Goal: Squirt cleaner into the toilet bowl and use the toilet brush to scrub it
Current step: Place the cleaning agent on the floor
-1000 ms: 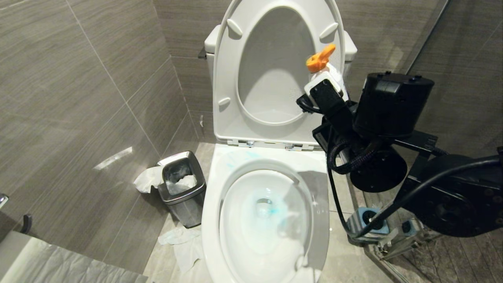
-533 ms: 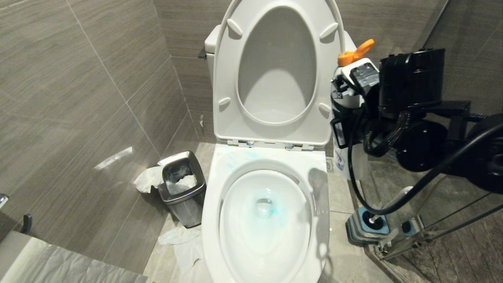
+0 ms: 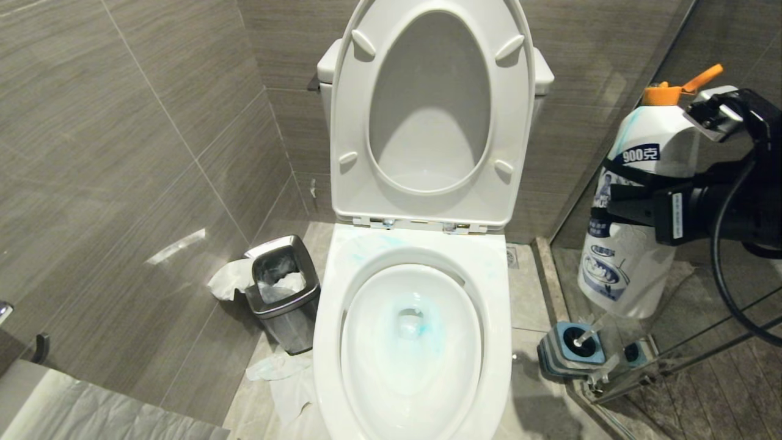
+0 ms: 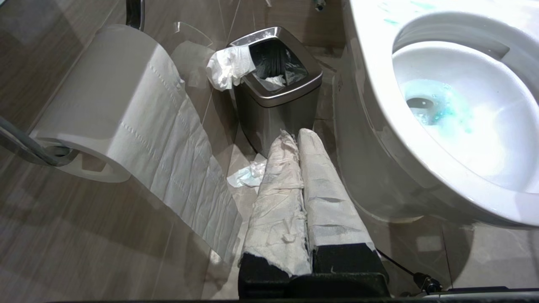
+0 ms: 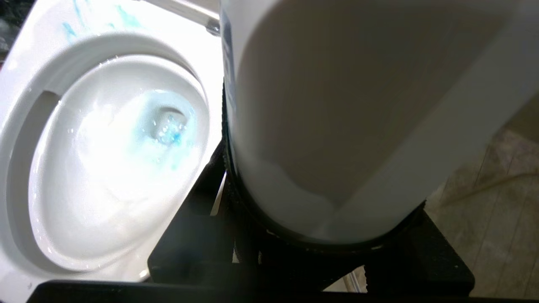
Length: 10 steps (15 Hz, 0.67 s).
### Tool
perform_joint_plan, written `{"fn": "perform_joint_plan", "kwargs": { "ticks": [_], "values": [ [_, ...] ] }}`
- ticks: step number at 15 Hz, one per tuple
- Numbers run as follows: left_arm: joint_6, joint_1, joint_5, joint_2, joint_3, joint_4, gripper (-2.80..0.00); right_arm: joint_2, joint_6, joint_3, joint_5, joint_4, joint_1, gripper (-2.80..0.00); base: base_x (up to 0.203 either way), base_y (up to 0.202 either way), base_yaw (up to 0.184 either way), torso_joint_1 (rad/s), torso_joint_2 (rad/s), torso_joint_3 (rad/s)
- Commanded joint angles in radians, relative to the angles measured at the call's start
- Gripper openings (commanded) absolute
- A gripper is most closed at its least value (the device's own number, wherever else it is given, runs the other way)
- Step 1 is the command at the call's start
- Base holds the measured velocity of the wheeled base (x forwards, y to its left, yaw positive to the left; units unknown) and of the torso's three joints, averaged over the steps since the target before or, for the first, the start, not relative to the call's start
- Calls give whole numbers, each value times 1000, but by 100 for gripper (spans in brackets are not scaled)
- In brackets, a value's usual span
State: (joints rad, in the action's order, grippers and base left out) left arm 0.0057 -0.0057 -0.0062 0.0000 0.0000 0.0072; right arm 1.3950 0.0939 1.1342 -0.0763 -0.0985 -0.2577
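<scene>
Toilet bowl (image 3: 412, 342): centre of the head view, seat and lid raised so the bowl lies open.
Cleaner bottle (image 3: 629, 201): at 3 o'clock, upright, orange cap up, off to the side of the bowl.
Right gripper (image 3: 617, 205): fingers grasping the bottle's waist.
Left gripper (image 4: 301, 168): paper-wrapped fingers clenched, empty, parked by the steel bin (image 4: 276, 90).
Toilet brush (image 3: 589, 333): at 4 o'clock, standing in its blue holder (image 3: 571, 348), likely awaiting scrubbing.
Cleaner (image 3: 421, 327): turquoise tint at the drain.
</scene>
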Motion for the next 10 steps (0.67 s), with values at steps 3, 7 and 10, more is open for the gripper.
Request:
{"fn": "perform_joint_plan", "kwargs": {
  "ticks": [3,7,10],
  "values": [
    [0,0,0,2,2,0,-280,-57,73,-123,101,129,240,-280,0,0,0,0,0,0],
    [0,0,0,2,2,0,-280,40,80,-240,144,414,325,-280,0,0,0,0,0,0],
    [0,0,0,2,2,0,-280,116,77,-304,143,588,330,-280,0,0,0,0,0,0]
  ]
}}
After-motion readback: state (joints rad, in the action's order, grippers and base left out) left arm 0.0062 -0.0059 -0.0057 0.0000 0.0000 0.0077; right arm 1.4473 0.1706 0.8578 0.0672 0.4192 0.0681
